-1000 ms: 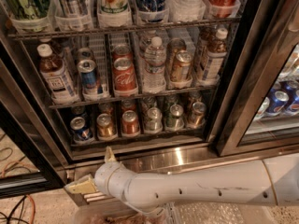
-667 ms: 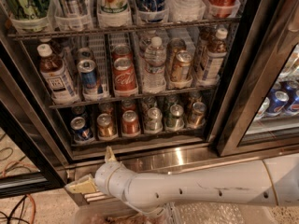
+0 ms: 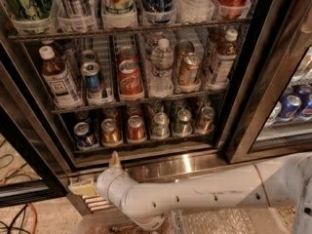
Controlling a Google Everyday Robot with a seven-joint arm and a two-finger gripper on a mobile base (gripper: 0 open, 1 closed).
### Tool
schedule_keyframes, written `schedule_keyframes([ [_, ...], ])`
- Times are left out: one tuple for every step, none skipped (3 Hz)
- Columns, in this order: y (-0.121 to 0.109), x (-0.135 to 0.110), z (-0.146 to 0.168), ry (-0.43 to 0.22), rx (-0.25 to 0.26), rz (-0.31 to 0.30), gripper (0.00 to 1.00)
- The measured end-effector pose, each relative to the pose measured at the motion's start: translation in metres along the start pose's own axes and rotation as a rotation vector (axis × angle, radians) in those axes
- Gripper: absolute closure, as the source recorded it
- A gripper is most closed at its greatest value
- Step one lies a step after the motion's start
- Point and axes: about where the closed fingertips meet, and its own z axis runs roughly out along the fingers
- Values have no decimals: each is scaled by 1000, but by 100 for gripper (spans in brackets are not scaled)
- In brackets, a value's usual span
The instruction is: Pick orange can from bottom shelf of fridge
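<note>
amber orange can (image 3: pixel 110 131) on btm shelf (image 3: pixel 161 142), spread gripper (image 3: pixel 96 173) below, 7up bottle (image 3: pixel 118 1) above.

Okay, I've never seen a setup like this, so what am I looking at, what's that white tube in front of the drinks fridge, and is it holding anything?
There is one picture, from a single camera facing the fridge from slightly above. The white tube is a robot's arm, which comes in from the right along the bottom of the picture. At its left end is the gripper, the robot's hand. It sits low in front of the steel base panel, below the bottom shelf, and touches no can, so nothing is held. That shelf carries a row of short cans. From the left they are a blue can, the orange can, a redder can, then two silvery ones and a golden one. Bottles and more cans stand on the shelves above.
</note>
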Motion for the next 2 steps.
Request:
schedule_keyframes([
  [-18,-1,6,-18,68,-6,0],
  [-33,-3,-3,-35,142,-4,0],
])
